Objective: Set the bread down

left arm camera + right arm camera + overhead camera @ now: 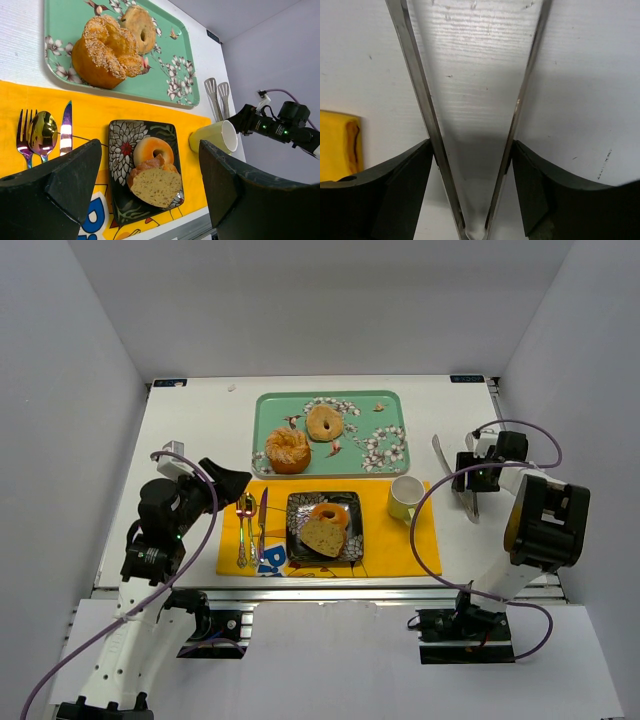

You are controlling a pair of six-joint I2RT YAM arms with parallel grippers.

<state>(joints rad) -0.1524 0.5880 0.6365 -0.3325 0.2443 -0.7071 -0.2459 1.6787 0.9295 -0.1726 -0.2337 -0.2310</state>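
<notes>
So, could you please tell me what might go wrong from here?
The right gripper is opening around the metal tongs close to the pale green cup; swinging them toward the black floral plate could tip the cup. The bread slice leans against the doughnut ring, so nudging either one may shift both.

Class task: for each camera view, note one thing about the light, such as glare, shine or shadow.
Top view: even light across the table. Left wrist: the spoon shines, while the fingers show as dark masses. Right wrist: the tongs glint along their edges, with grey shadow on the table between them.
</notes>
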